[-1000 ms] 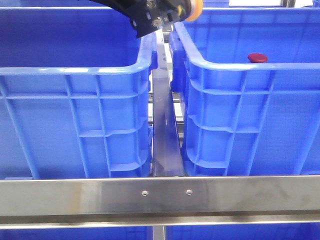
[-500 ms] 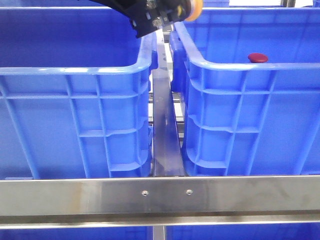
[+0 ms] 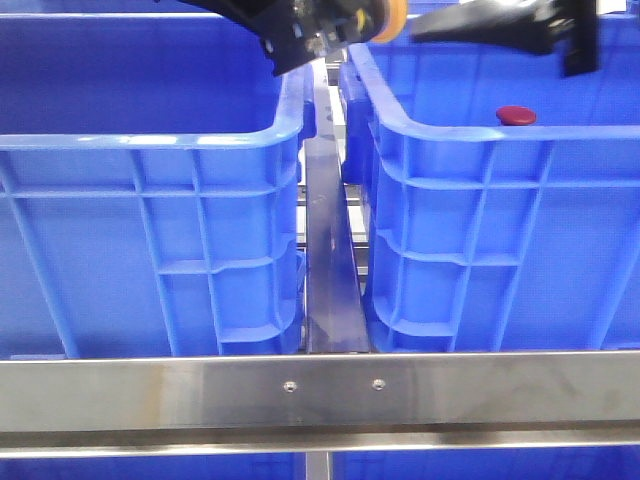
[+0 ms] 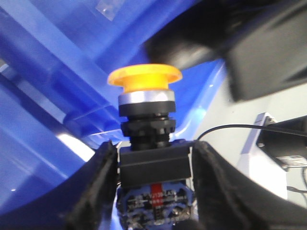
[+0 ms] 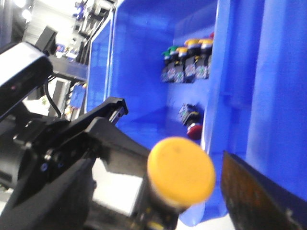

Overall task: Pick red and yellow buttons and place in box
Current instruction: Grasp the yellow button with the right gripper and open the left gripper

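Two large bright blue plastic crates with ribbed sides and thick rolled rims fill the front view side by side: the left blue crate and the right blue crate, parted by a narrow gap where a brushed steel rail runs away from the camera, with a wider steel crossbar across the foreground. At the top of the gap, over the inner rims of both crates, sits the black left gripper, its two dark fingers clamped on the black square body of a yellow mushroom-capped push button, whose yellow cap and silver collar stick out past the fingertips. The black right gripper reaches in over the far part of the right blue crate, blurred, and whether its jaws are spread or closed cannot be told; its wrist view shows the yellow cap close in front of it. A small dark red domed button lies inside the right blue crate near its front wall. In the right wrist view a row of more push buttons with green and yellow caps lies in a blue crate.
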Action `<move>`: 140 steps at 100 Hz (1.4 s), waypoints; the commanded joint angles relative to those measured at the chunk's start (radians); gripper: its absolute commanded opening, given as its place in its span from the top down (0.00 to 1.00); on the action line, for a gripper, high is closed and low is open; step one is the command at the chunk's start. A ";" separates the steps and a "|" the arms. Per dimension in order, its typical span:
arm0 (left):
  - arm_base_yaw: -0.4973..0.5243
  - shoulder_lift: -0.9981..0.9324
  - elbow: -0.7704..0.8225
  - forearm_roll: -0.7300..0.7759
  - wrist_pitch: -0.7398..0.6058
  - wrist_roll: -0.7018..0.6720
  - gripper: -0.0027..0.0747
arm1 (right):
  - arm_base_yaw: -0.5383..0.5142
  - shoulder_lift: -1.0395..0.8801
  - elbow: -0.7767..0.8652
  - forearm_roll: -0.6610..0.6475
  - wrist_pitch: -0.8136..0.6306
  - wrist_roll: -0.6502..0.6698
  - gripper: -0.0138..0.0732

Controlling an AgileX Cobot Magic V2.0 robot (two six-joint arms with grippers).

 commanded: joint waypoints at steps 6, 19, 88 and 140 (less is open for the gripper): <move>-0.008 -0.039 -0.030 -0.084 0.001 0.003 0.83 | 0.000 0.004 -0.048 0.079 0.069 -0.006 0.19; -0.008 -0.039 -0.030 -0.090 0.005 0.003 0.83 | 0.003 0.004 -0.048 0.079 0.069 -0.006 0.19; -0.008 -0.039 -0.030 -0.093 0.028 0.025 0.68 | 0.071 0.004 -0.048 0.078 0.024 -0.023 0.55; -0.004 -0.039 -0.034 -0.102 0.055 0.021 0.18 | 0.005 0.004 -0.060 0.077 0.048 -0.024 0.55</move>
